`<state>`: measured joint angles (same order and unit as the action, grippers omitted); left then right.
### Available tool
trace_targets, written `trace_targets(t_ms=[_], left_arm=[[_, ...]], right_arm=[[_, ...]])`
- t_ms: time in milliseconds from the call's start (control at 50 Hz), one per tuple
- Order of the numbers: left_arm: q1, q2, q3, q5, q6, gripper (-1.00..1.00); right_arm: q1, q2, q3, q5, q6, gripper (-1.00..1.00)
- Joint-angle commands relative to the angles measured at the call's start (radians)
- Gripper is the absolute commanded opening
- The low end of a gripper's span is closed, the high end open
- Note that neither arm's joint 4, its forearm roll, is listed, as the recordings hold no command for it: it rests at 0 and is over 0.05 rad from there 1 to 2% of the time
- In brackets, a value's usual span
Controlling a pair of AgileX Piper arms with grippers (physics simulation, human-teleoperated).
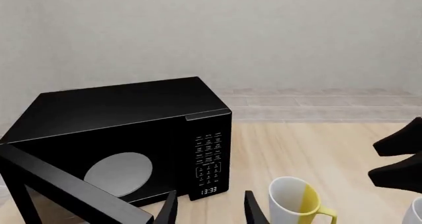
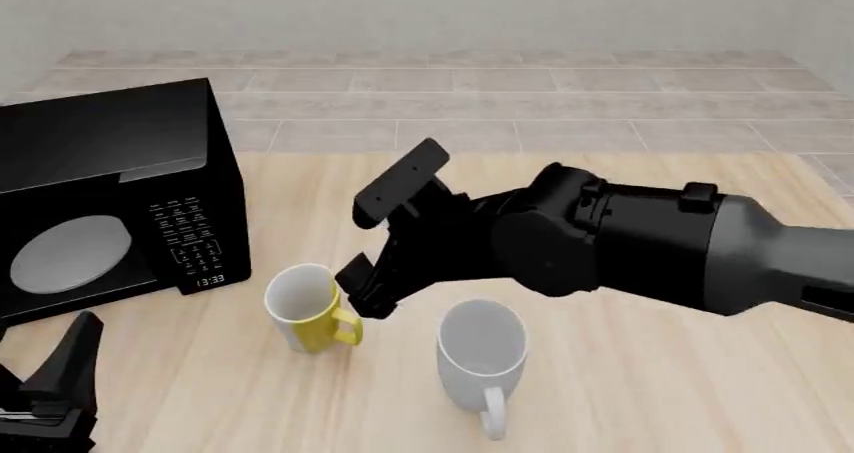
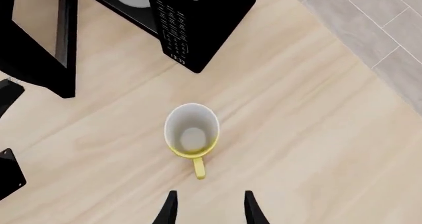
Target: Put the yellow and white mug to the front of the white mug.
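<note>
The table (image 2: 641, 393) is done in pale matt wood grain. A smooth, ceramic-like finish is seen on the yellow and white mug (image 2: 304, 308) and the white mug (image 2: 481, 358). The microwave (image 2: 114, 193) is rendered in matt black, arms in dull black plastic.

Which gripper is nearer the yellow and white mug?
Right. The right gripper hovers open just beside the yellow and white mug; the left gripper sits low near the table's near-left corner, well apart.

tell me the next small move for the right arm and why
Probably lower the right gripper onto the yellow and white mug: its fingers are open and above the mug, not touching it, and the mug stands upright left of the white mug, not in front.
</note>
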<state>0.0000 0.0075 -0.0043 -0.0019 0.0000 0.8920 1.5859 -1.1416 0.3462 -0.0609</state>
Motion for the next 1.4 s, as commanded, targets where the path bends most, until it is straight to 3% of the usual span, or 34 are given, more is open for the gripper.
trace_targets(t_ms=[20, 1400], left_arm=[[0.000, 0.000, 0.000, 0.000, 0.000, 1.00], [0.000, 0.000, 0.000, 0.000, 0.000, 1.00]], right_arm=[[0.004, 0.089, -0.037, -0.026, 0.010, 1.00], [0.034, 0.358, -0.014, -0.186, 0.091, 1.00]])
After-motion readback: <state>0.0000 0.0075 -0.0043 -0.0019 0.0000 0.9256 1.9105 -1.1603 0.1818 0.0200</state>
